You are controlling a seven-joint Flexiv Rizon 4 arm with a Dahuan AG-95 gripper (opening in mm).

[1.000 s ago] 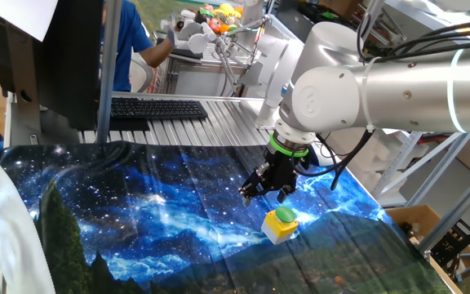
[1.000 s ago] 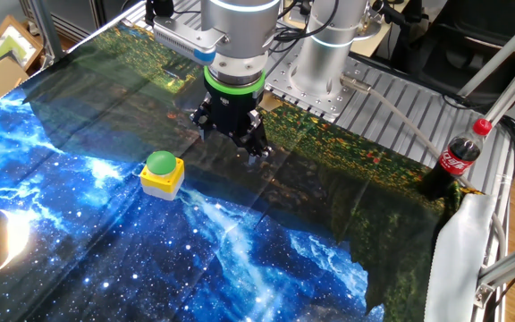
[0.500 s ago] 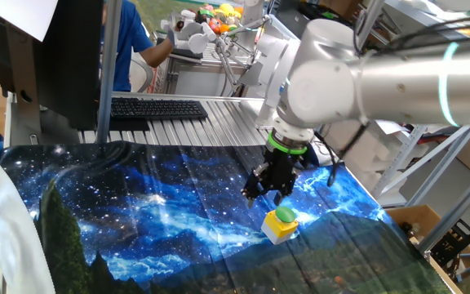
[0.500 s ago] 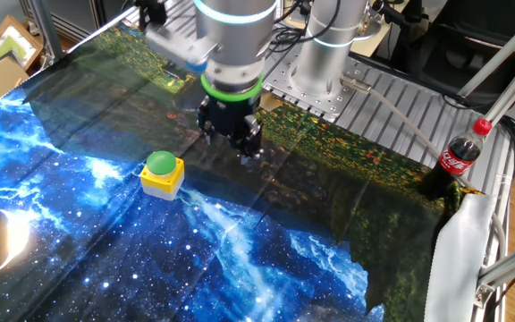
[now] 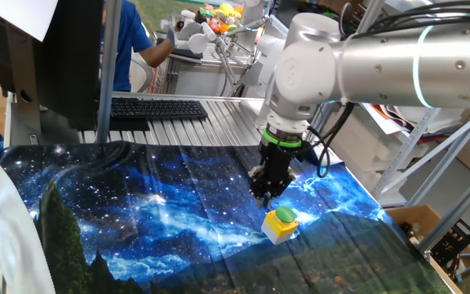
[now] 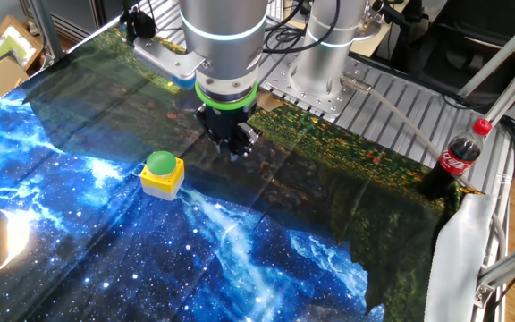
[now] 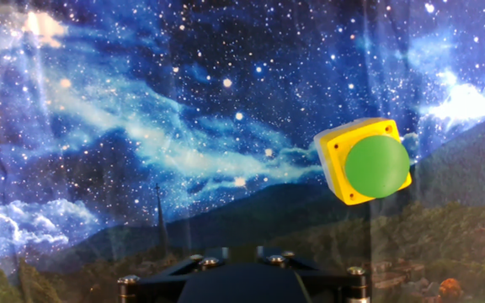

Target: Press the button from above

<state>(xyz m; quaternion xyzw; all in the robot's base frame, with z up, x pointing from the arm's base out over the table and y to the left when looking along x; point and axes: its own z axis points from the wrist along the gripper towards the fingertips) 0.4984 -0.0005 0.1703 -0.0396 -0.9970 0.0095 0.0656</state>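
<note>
The button is a green domed cap (image 5: 285, 215) in a small yellow box (image 5: 277, 231) standing on the starry blue cloth (image 5: 161, 212). It also shows in the other fixed view (image 6: 160, 164) and at the right of the hand view (image 7: 378, 167). My gripper (image 5: 268, 194) hangs above the cloth, just behind and left of the button and apart from it. In the other fixed view the gripper (image 6: 234, 147) is to the button's right and farther back. The hand view shows only the dark gripper body at the bottom edge. The fingertips show in the fixed views.
A cola bottle (image 6: 455, 159) stands at the cloth's right edge. The arm's base (image 6: 329, 54) sits on a metal plate behind the cloth. A black keyboard (image 5: 157, 108) lies on the ribbed table beyond the cloth. A person in blue (image 5: 129, 41) stands behind it.
The gripper has mostly closed and the arm's elbow has swung left. The gripper has shifted slightly and stays near the button. The button has not moved.
</note>
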